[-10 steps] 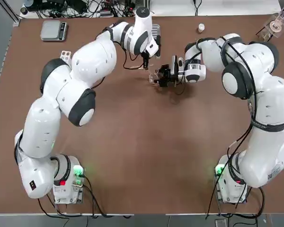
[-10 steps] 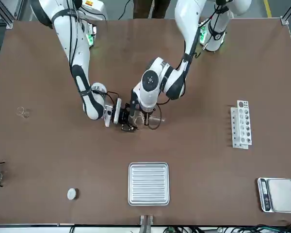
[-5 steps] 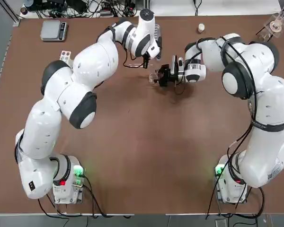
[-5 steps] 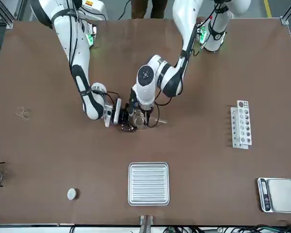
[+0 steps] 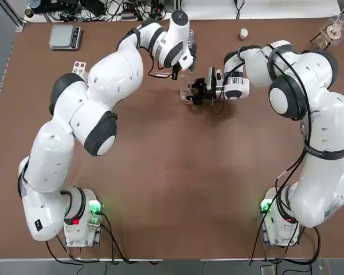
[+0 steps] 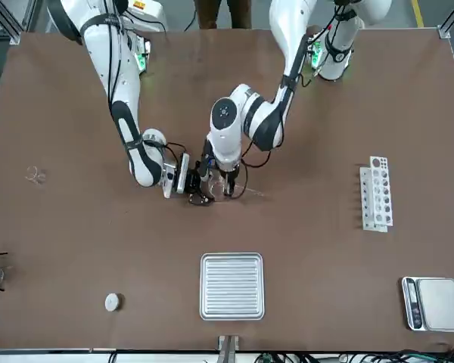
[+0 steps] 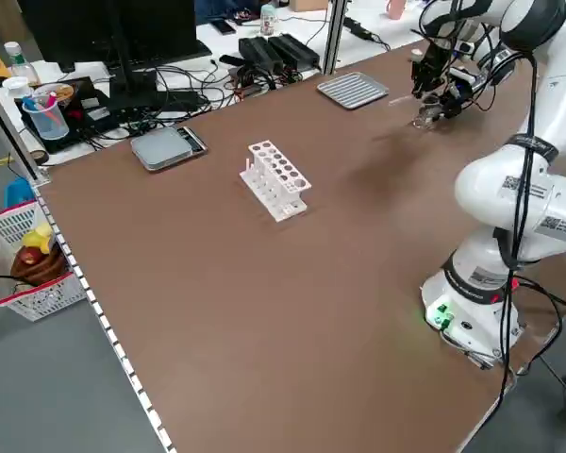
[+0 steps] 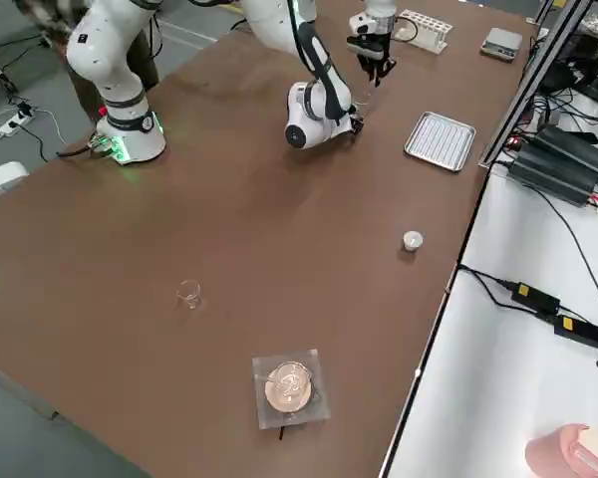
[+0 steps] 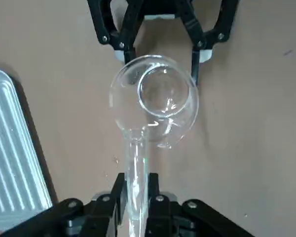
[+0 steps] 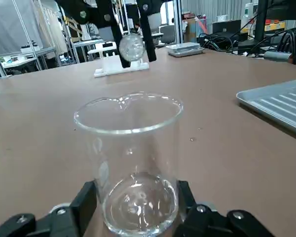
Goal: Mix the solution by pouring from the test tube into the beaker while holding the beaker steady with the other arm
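Observation:
The beaker is a small clear glass cup standing on the brown table near its far middle. My right gripper lies low at its side, part open around the beaker, a black finger on each flank. My left gripper hangs just beyond and above it, shut on the test tube. This thin clear tube runs from the left fingers out to the beaker's rim. In the front view the left gripper stands right beside the beaker.
A ribbed metal tray lies near the table's far edge, behind the left wrist. A white test tube rack and a grey scale stand on my left. A flask on a stand, a white cap and a tiny glass piece are on my right.
My left wrist has swung slightly to the right and turned, taking the test tube with it. The right gripper and the beaker have stayed where they were.

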